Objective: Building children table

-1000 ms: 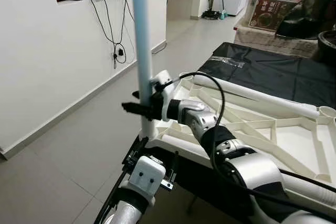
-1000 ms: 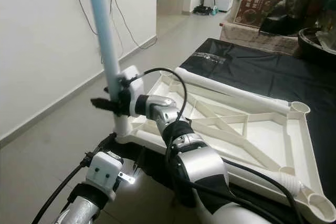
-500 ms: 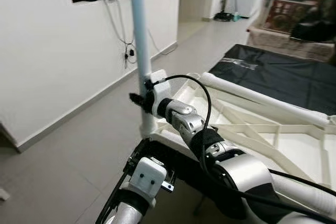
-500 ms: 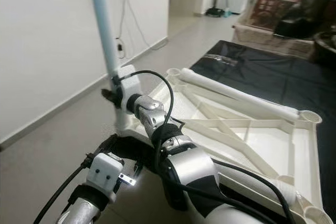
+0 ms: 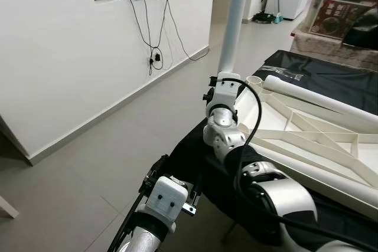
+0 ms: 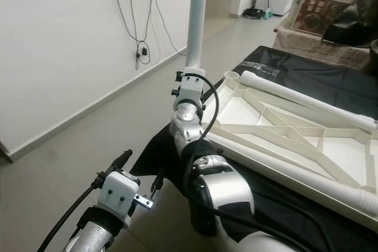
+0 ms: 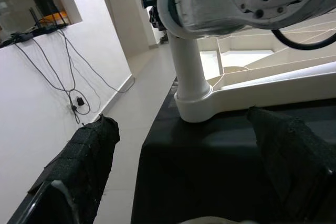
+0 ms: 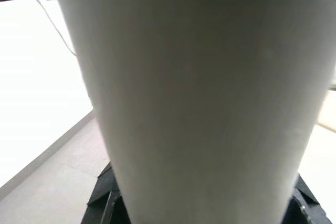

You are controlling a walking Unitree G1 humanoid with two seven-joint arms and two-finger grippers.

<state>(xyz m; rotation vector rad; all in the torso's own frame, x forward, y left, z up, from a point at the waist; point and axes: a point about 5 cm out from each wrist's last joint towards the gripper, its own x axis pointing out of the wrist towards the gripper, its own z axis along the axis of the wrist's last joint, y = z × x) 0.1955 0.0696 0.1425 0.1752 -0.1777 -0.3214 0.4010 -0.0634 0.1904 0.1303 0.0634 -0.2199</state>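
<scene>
A white plastic table top (image 5: 307, 140) lies upside down, ribs up, on a black-covered surface. A white table leg (image 5: 233, 22) stands upright in its near corner socket (image 7: 191, 103). My right gripper (image 5: 217, 82) is shut on the table leg partway up; the leg (image 8: 194, 87) is very close in the right wrist view, with a black finger (image 8: 105, 203) beside it. My left gripper (image 7: 181, 121) hangs low in front of the socket, open, its fingers (image 7: 89, 150) wide apart and holding nothing. A second white leg (image 6: 307, 95) lies along the top's far side.
The black cover (image 5: 195, 151) drapes over the near edge. To the left are bare grey floor tiles (image 5: 88, 163) and a white wall with hanging cables (image 5: 155, 57). A box with an orange lid (image 5: 342, 4) stands at the back right.
The whole view has swung, so the leg now appears further right. My right gripper stays on the upright leg with its wrist turned round it. The left gripper has kept its place.
</scene>
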